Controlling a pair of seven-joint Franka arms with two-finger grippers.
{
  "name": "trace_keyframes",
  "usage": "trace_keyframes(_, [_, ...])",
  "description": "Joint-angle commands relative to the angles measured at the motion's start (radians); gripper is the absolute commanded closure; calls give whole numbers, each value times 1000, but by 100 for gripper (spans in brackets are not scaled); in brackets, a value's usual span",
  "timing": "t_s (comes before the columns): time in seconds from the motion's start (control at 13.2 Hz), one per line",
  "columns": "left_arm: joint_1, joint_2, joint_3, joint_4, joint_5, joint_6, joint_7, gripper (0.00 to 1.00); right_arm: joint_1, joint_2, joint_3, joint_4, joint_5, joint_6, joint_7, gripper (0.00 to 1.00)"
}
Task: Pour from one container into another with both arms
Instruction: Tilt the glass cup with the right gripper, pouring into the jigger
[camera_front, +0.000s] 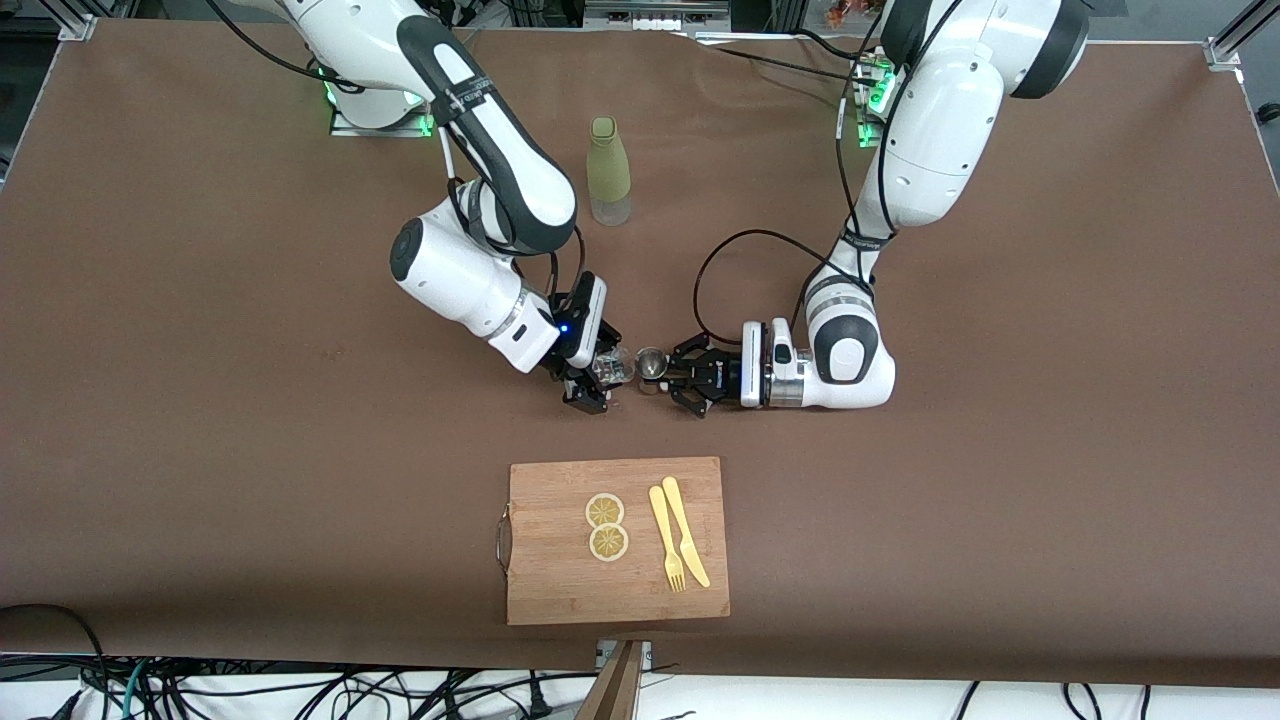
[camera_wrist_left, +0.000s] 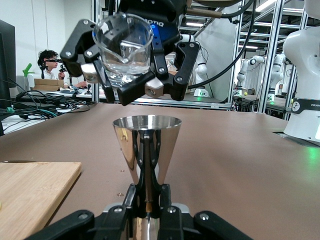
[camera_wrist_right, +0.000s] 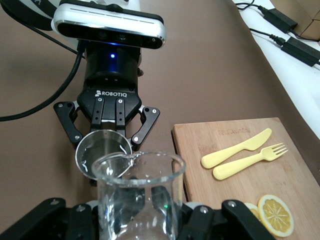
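Left wrist view: the left gripper (camera_wrist_left: 145, 220) is cut off at the picture's edge, so the metal cup's (camera_wrist_left: 146, 150) base is out of sight. Right wrist view: the right gripper (camera_wrist_right: 137, 220) and the glass beaker's (camera_wrist_right: 138, 195) lower part are likewise cut off. One lemon slice is partly covered. Front view: both arms' upper parts run past the picture's edge.
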Motion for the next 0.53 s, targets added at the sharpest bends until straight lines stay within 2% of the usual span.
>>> trace_keyframes(0.0, [-8, 15, -13, 22, -35, 40, 36, 100, 25, -35, -4, -38, -21, 37, -6, 100])
trace_keyframes(0.46, [-8, 15, -29, 23, -43, 69, 36, 100, 27, -30, -6, -40, -118, 47, -6, 100])
